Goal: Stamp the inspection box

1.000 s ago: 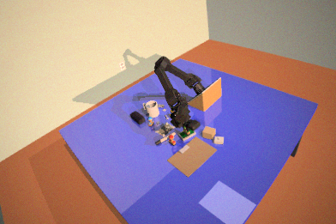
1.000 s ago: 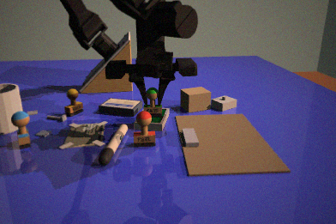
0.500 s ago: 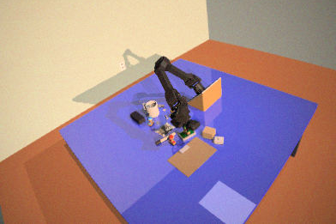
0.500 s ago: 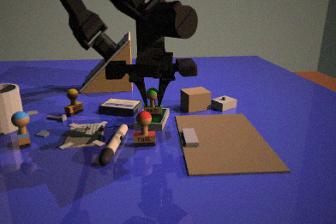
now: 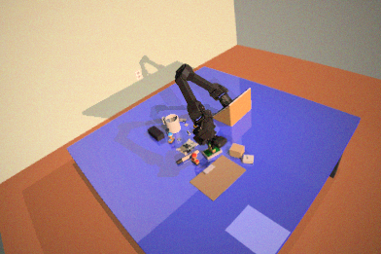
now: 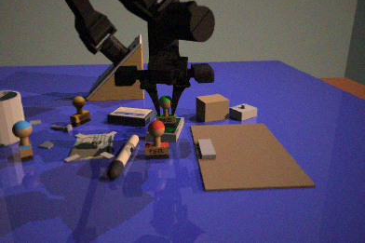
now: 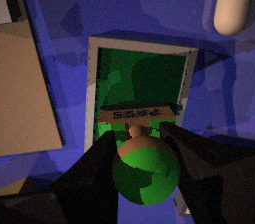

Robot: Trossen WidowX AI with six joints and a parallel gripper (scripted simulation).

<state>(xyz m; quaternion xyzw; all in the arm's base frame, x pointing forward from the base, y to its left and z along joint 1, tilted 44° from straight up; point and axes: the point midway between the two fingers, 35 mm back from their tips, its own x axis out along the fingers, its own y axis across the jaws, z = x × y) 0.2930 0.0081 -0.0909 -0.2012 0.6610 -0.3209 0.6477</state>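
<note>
Observed from the room: the gripper (image 5: 212, 144) (image 6: 166, 106) (image 7: 137, 134) points down, its 2 fingers drawn in and closed on the green-topped stamp (image 5: 211, 147) (image 6: 165, 101) (image 7: 146, 170). The stamp is upright, knob uppermost, over the green ink pad (image 5: 212, 154) (image 6: 181, 129) (image 7: 92, 95); whether its underside touches the ink cannot be determined. Lettering shows on the stamp's side but is too blurred to read with certainty. As seen in the exterior view, a red-topped stamp (image 5: 194, 158) (image 6: 156, 137) stands upright just in front of the gripper. To the gripper's left are 2 more upright stamps, 1 yellow-topped (image 6: 79, 111) and 1 blue-topped (image 6: 22, 137), the latter farther out. A marker (image 6: 123, 157) lies front-left of the gripper, near a greyish sheet (image 6: 90, 145) with pale strips at its corners. Front-right is a flat brown board (image 5: 219, 179) (image 6: 251, 155) (image 7: 18, 90) bearing a small grey piece (image 6: 207, 149) by its edge. Right of the gripper sit a cardboard-coloured block (image 5: 237, 150) (image 6: 212, 108) and, just beside it, a small white box (image 5: 248, 159) (image 6: 243, 112). No inspection box can be identified from here.
</note>
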